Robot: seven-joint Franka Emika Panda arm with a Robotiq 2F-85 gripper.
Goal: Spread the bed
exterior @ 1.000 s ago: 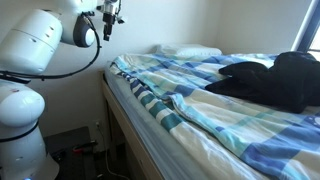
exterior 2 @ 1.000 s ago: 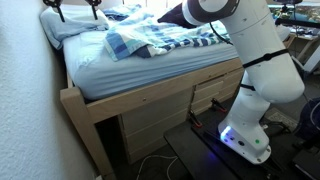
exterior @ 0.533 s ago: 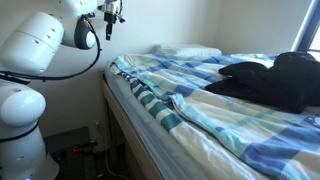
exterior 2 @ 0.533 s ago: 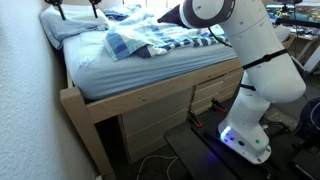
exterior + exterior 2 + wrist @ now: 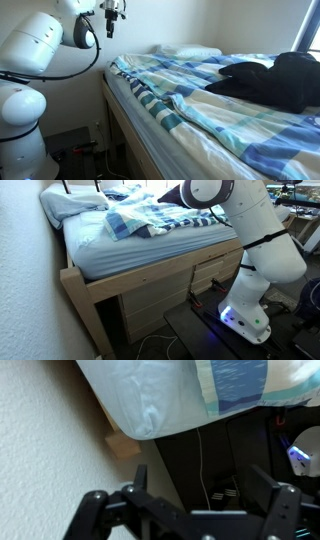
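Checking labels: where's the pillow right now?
In both exterior views the pillow lies at the head of the bed, just beyond the striped blanket.

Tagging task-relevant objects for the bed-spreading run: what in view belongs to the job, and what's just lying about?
Job:
- bed
- striped blanket, rumpled
- white pillow
- gripper, open, holding nothing

Lying about:
- black cloth bundle, on top of the blanket
- drawers under the bed
- cables on the floor

No readable text, label, brand, number or sign shows in any view; nothing on the robot, the bedding or the wooden frame is legible.
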